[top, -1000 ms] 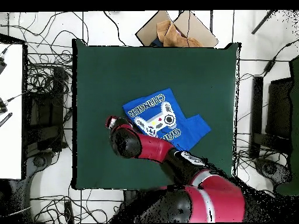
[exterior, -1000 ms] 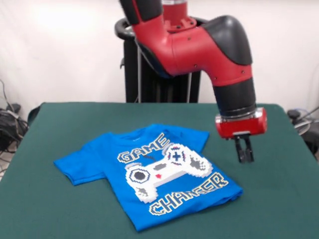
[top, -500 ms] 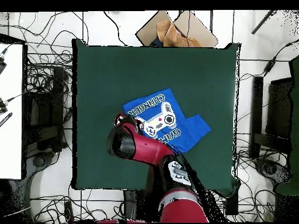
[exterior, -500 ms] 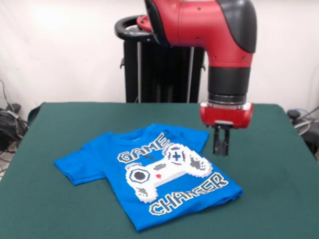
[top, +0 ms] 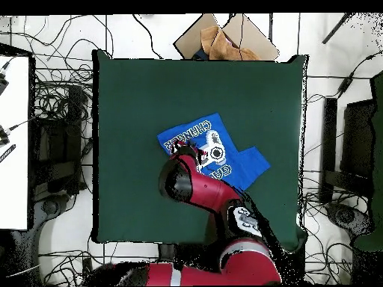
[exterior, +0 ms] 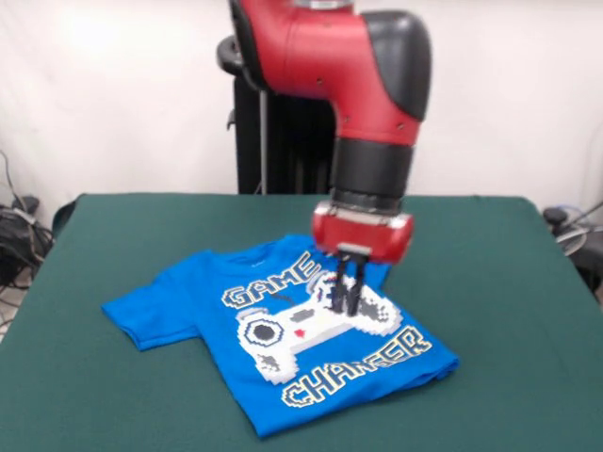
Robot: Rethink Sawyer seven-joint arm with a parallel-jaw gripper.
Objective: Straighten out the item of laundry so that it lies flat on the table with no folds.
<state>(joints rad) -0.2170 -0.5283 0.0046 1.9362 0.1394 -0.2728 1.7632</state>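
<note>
In the front view, a tangle of dark cables (exterior: 17, 240) sits off the left edge of the table (exterior: 85, 377), whose dark green cloth runs wide to both sides. The item of laundry (exterior: 188, 301), a bright blue short-sleeved T-shirt, lies toward the middle of the table, nearer the front edge than the back, turned at a slant with one sleeve pointing at the left edge. Its print reads "GAME" above a white-grey pixel game controller and "CHANGER" below, the letters outlined in yellow. The shirt looks mostly spread, though its right side shows a doubled edge near the hem corner and the far sleeve by the arm is partly hidden. The red and black arm (exterior: 372, 104) comes down over the shirt's upper right part, and the gripper (exterior: 345, 294) hangs right over the controller print, its two dark fingers (exterior: 339, 282) pointing down, close together with only a thin slit between them and nothing held; whether the tips touch the cloth I cannot tell. Behind the arm stands a black pedestal column (exterior: 283, 151) against a pale wall. In the overhead view a piece of brown cardboard (top: 224, 37) lies just past one table edge and cables cover the floor around it.
</note>
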